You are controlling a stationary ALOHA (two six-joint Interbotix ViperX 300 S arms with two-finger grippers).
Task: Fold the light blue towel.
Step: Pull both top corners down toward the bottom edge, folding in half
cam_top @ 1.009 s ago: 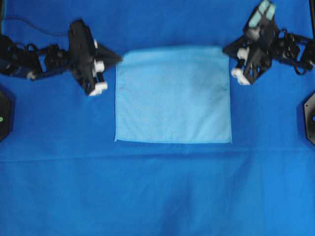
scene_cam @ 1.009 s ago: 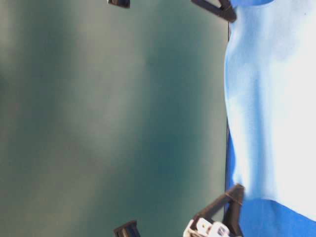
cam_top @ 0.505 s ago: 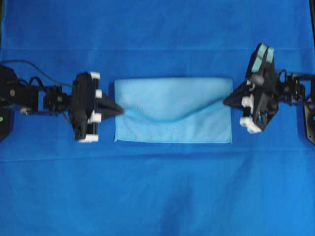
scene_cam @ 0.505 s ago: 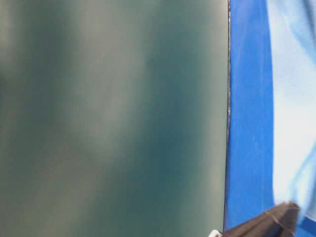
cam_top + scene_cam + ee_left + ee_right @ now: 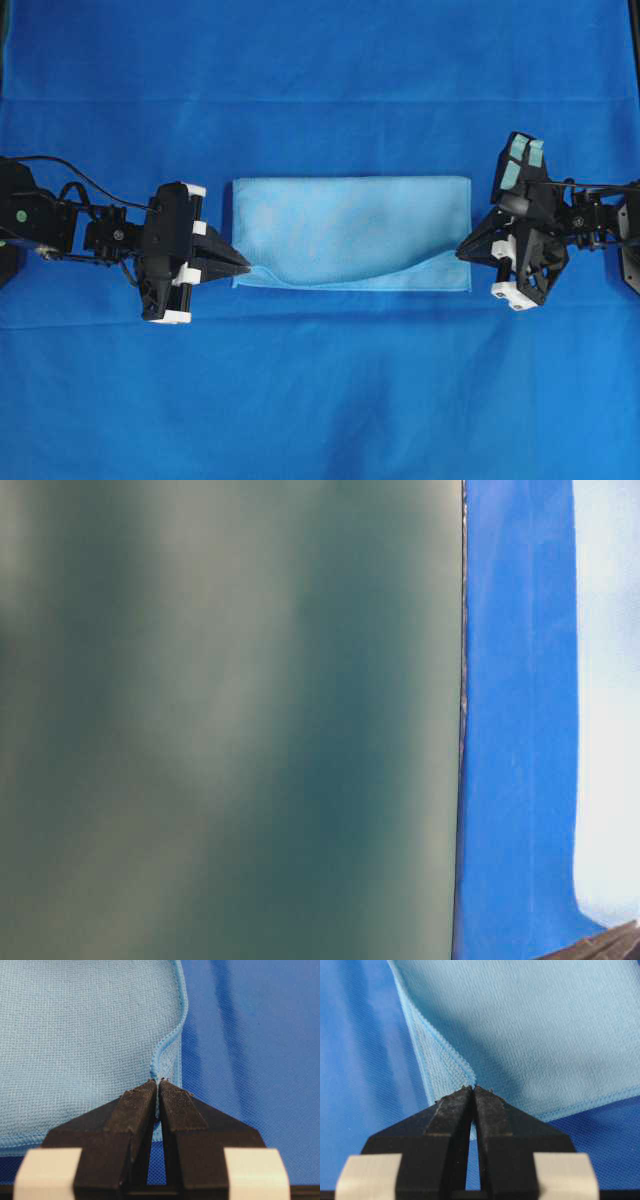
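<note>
Lying folded in half on the royal-blue sheet (covering the tabletop): light blue towel. Left gripper fingers clamped on its near-left corner; right gripper fingers clamped on its near-right corner.

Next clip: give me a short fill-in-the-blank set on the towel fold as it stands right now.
1. The light blue towel lies on a royal-blue ____.
2. The left gripper has its jaws ____ on a towel corner.
3. The right gripper pinches the towel at its ____.
4. From overhead the towel forms a wide ____, its top layer doubled over toward the near edge.

Missing words: sheet; shut; corner; rectangle
</note>
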